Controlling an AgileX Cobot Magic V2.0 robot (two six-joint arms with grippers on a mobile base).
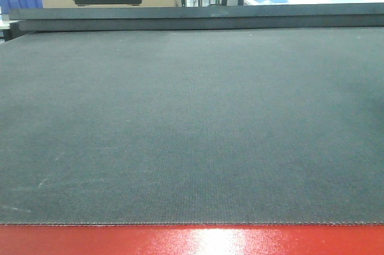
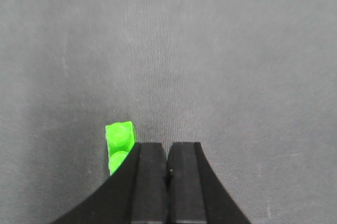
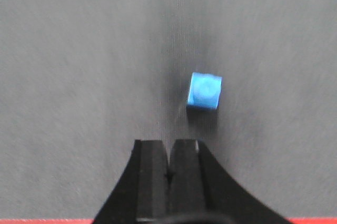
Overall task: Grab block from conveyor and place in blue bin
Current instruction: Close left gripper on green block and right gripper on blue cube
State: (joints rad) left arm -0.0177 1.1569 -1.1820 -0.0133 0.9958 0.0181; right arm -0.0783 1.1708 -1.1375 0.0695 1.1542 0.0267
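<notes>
Over the conveyor (image 2: 221, 50), at left, the left gripper (image 2: 167, 167) hangs with jaws pressed together and empty. A green block (image 2: 120, 146) lies flat on the belt just beside one finger and is partly hidden by it, hence off the grasp line. At right, the right gripper (image 3: 169, 167), likewise closed on nothing, faces a blue block (image 3: 205, 90) resting ahead and slightly right of its tips, with the red frame (image 3: 316, 221) showing at the belt's near edge. Either grasp would probably call for parting the jaws and centring first; no blue bin shows in the wrist views.
</notes>
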